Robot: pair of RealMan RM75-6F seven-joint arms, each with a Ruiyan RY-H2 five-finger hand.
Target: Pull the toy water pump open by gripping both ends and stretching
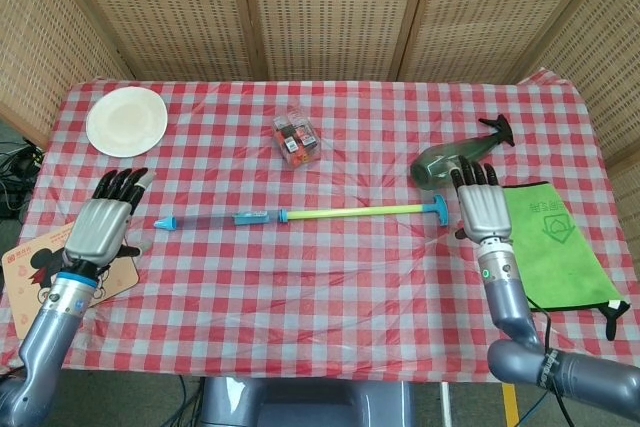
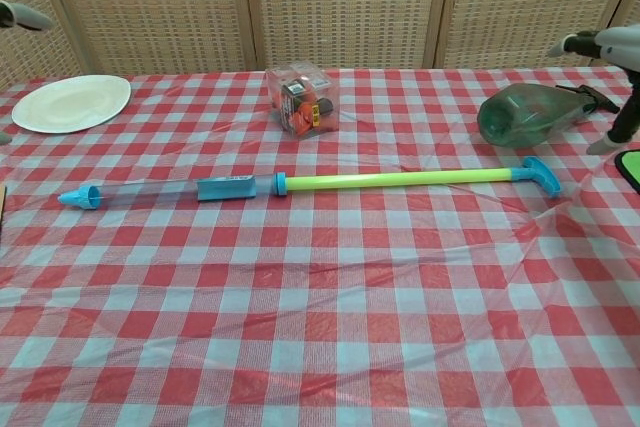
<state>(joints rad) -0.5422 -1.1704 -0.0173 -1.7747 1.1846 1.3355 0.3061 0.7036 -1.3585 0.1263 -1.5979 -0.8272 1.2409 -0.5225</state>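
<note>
The toy water pump (image 1: pixel 300 215) (image 2: pixel 300 185) lies stretched out across the checked tablecloth: a blue nozzle tip (image 1: pixel 164 222) (image 2: pixel 78 196) at the left, a clear tube, a blue piston, a long yellow-green rod and a blue T-handle (image 1: pixel 441 212) (image 2: pixel 540 174) at the right. My left hand (image 1: pixel 98 228) hovers open just left of the nozzle, not touching it. My right hand (image 1: pixel 481 202) is open with its fingers spread, just right of the handle and apart from it. In the chest view only the fingertips (image 2: pixel 590 44) of the left hand show at the frame edge.
A white plate (image 1: pixel 127 121) sits at the back left. A clear box of small toys (image 1: pixel 296 139) stands behind the pump. A dark green spray bottle (image 1: pixel 460 155) lies near my right hand, a green cloth (image 1: pixel 553 247) at the right edge, a cartoon mat (image 1: pixel 35 272) at the left edge.
</note>
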